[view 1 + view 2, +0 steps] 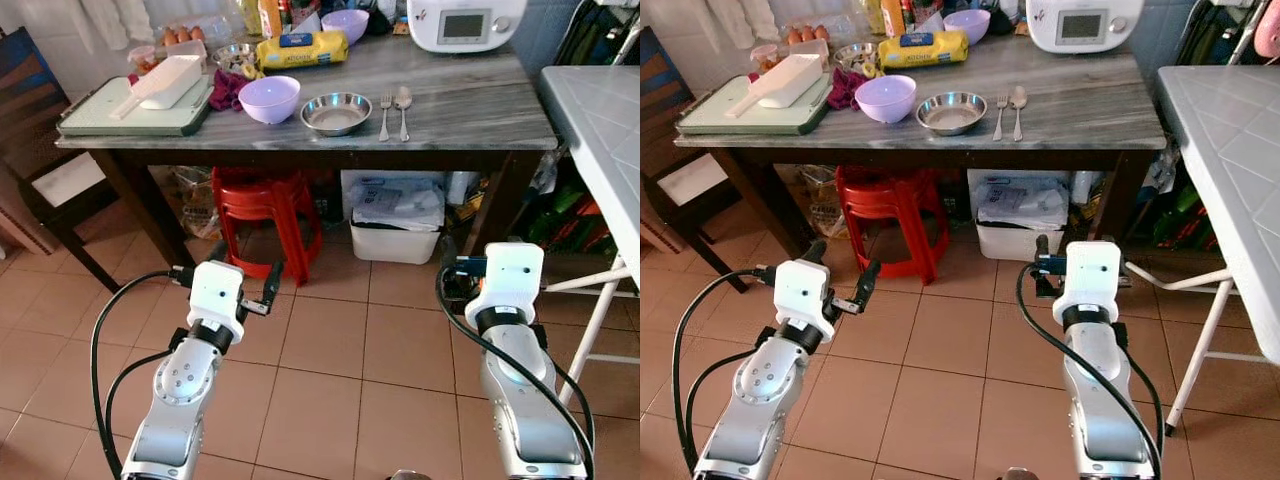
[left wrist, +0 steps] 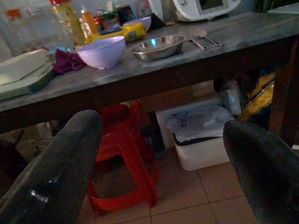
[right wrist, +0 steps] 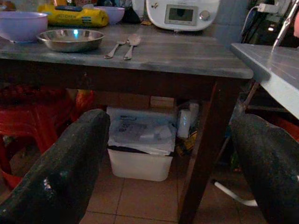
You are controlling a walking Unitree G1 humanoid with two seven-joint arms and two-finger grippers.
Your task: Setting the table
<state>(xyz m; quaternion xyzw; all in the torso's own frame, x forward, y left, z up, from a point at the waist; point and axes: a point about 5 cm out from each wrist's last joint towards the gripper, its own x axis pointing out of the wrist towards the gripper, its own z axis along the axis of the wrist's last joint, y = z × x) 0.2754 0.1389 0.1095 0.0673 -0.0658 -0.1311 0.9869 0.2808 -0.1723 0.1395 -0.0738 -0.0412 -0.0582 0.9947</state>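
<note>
Honestly nothing here is readable. The yellow package (image 1: 302,48) at the back of the table has a dark blue label on top, but the lettering is just a smear. The white appliance (image 1: 465,22) has a grey display that shows no digits I can make out. The papers lying on the white bin (image 3: 139,148) under the table carry print, but it's too small and dark to read.

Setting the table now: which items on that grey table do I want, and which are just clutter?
For the job: steel bowl, lilac bowl, fork, spoon.

Lying about: yellow packet, white appliance, green tray.
</note>
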